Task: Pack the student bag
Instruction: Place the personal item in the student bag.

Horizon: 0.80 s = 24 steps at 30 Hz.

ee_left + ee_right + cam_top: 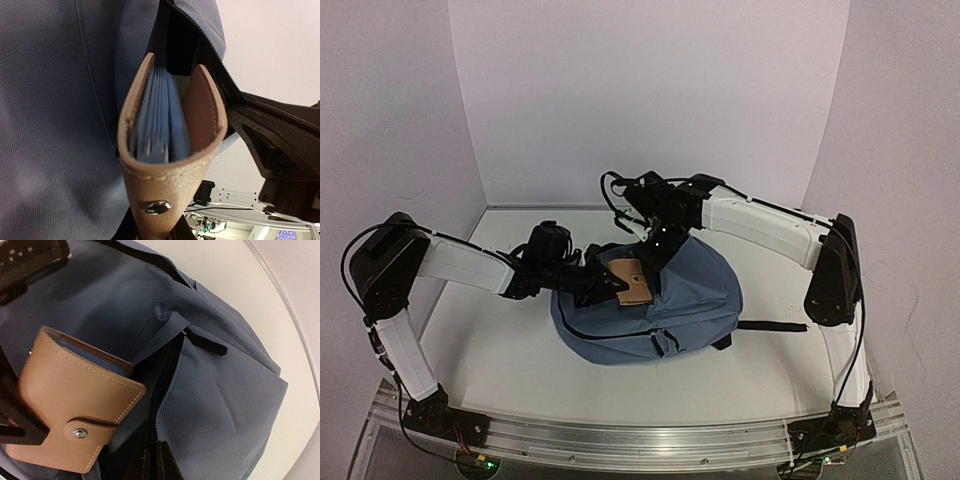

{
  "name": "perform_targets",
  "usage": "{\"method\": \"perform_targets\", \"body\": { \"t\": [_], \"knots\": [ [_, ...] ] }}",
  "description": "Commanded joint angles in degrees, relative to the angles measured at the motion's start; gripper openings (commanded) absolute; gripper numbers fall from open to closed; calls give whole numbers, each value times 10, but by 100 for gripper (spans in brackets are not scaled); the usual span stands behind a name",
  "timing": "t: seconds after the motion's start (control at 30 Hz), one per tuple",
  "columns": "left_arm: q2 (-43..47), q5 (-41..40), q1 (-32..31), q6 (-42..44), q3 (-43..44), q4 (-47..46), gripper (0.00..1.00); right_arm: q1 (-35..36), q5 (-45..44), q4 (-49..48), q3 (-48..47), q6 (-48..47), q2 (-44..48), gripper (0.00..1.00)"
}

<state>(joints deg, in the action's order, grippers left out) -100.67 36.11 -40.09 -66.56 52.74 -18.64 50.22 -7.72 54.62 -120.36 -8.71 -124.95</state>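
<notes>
L gripper (603,285), jaws nearly closed on tan wallet (630,282) at mouth of the student bag (690,300) lying mid table (500,350), w/ R gripper (656,243) pinched shut on bag's edge, may snag wallet on the zip lip & drop it outside if fabric sags.

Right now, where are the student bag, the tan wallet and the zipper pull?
student bag (698,288): top external view, blue fabric side.
tan wallet (75,390): right wrist view, front cover.
zipper pull (206,343): right wrist view, black tab.
</notes>
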Motion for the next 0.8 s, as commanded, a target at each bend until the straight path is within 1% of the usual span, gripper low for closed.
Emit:
{"method": "perform_targets", "body": {
  "t": [0.0,0.1,0.3,0.57,0.7,0.77],
  "knots": [
    [-29,54,-3,-21,25,-104,0,-2,13,-17,-39,11,12,1],
    [-45,70,1,-14,43,-101,0,-2,32,-17,-41,15,15,0],
    [-84,96,10,-19,96,-110,0,-2,63,-18,-9,14,34,0],
    [-102,102,21,-97,86,-228,0,-2,82,-15,-13,29,48,0],
    [-160,98,21,-166,98,-344,0,-2,103,-15,-24,36,48,0],
    [-184,98,19,-171,126,-350,0,-2,106,-15,-30,41,47,0]
  ]
}}
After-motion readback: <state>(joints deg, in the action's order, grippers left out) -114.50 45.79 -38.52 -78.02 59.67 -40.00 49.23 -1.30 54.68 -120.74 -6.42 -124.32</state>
